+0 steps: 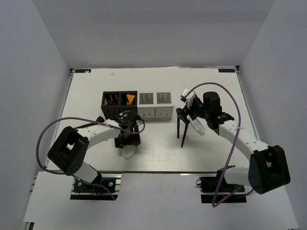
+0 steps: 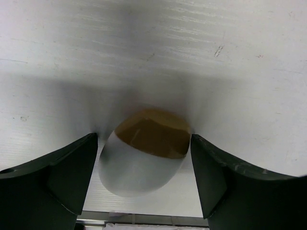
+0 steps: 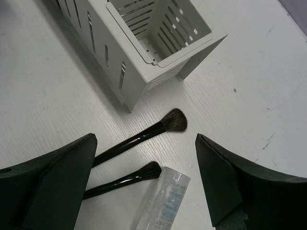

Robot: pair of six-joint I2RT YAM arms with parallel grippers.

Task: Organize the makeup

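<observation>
Left pincer (image 2: pixel 144 139) wide astride the egg-shaped piece (image 2: pixel 139 167); right pincer (image 3: pixel 145 139) wide over clear bottle (image 3: pixel 165 201), print unreadable

Right fingers (image 3: pixel 53 187) spread wide; left fingers (image 2: pixel 57 182) apart, possibly gripping.

The whole surface (image 1: pixel 158 153) was viewed steeply from above and behind, its near edge at 6 o'clock. The left wrist view was pointed down, very close over the white egg-shaped piece (image 2: pixel 139 163), which was shared with the top view at 7 o'clock of centre. The right wrist view was angled down near two black brushes (image 3: pixel 172 120) and the grey-white box (image 3: pixel 105 38); the brushes were shared at 4 o'clock.
</observation>
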